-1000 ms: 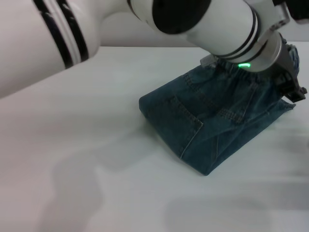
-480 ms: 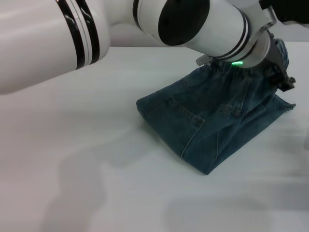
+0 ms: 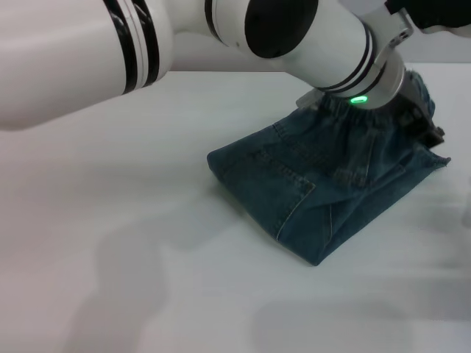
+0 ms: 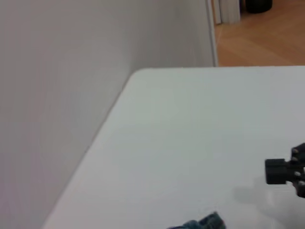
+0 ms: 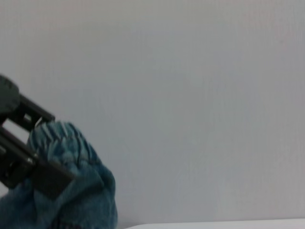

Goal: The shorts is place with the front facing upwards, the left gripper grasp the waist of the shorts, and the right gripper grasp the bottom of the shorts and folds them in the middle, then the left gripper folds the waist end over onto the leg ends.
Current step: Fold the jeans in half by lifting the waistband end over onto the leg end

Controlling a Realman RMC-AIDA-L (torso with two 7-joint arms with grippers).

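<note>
The far waistband of the shorts is being covered by the white left arm in the head view. The left gripper is being largely masked by that arm. In the left wrist view, a black gripper is being cut off at the frame edge.

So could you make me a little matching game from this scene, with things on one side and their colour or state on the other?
Things:
1. shorts
2. left hand
3. light on the left arm
4. table

Colour or state:
A. glowing green
B. plain white surface underneath
C. blue denim, folded
D. clamped on the gathered waistband

Pairs: 1-C, 2-D, 3-A, 4-B.

The right hand sits apart from the shorts, so it is left out.
</note>
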